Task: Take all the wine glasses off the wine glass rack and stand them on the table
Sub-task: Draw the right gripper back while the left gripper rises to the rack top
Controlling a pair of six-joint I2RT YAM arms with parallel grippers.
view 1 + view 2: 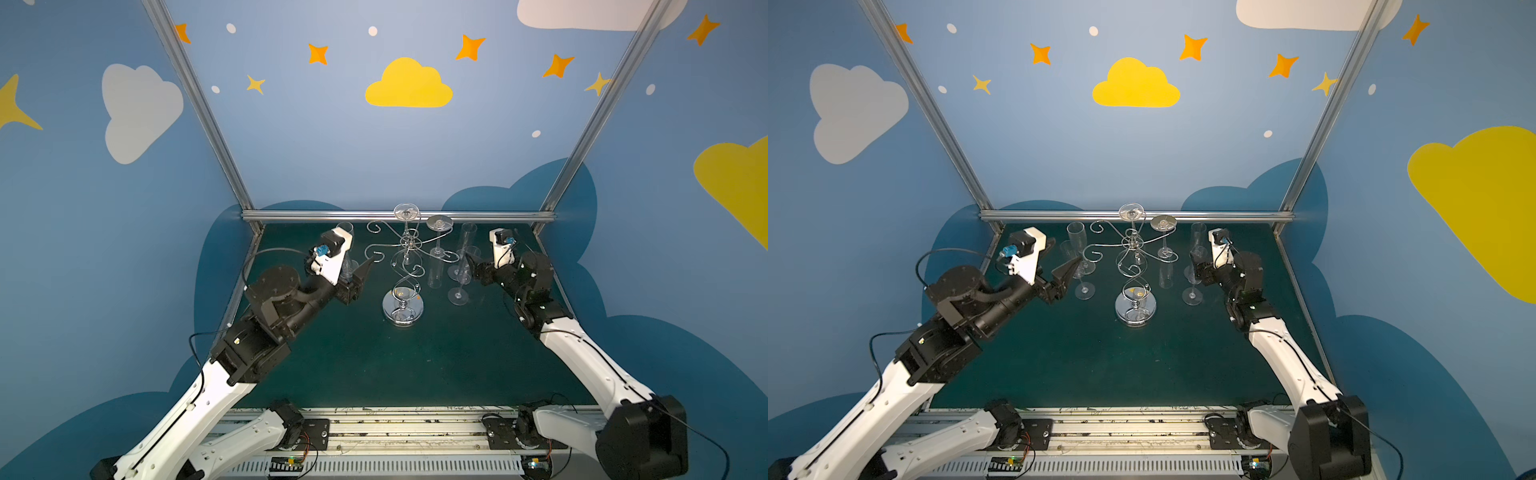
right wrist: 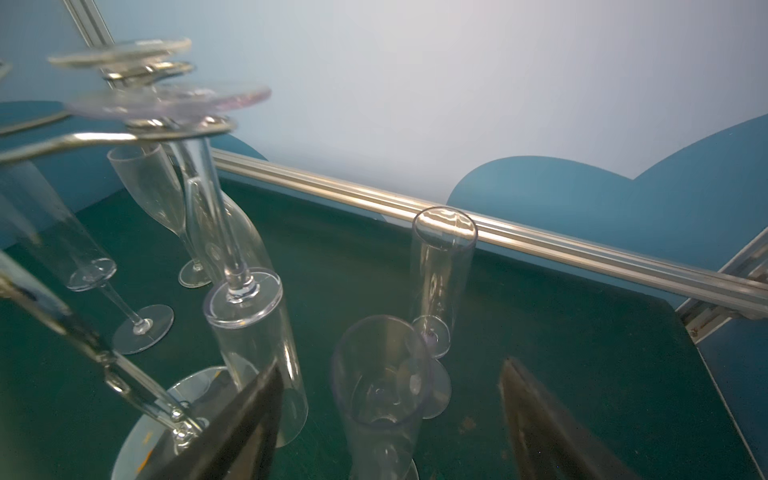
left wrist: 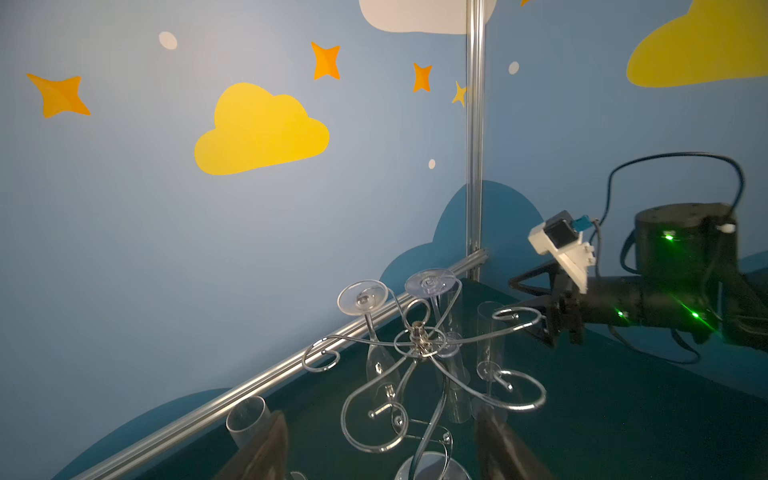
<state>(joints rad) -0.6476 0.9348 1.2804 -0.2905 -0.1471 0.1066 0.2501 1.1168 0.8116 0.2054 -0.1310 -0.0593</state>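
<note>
While left pincer (image 1: pixel 1061 255) gapes empty, right pincer (image 2: pixel 390 363) stands wide around an upright flute (image 2: pixel 374 415), not touching. Fingers (image 2: pixel 241 424) blurred, cropped.

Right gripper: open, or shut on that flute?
Open. In the right wrist view the fingers of the right gripper stand clear of the upright flute between them.
</note>
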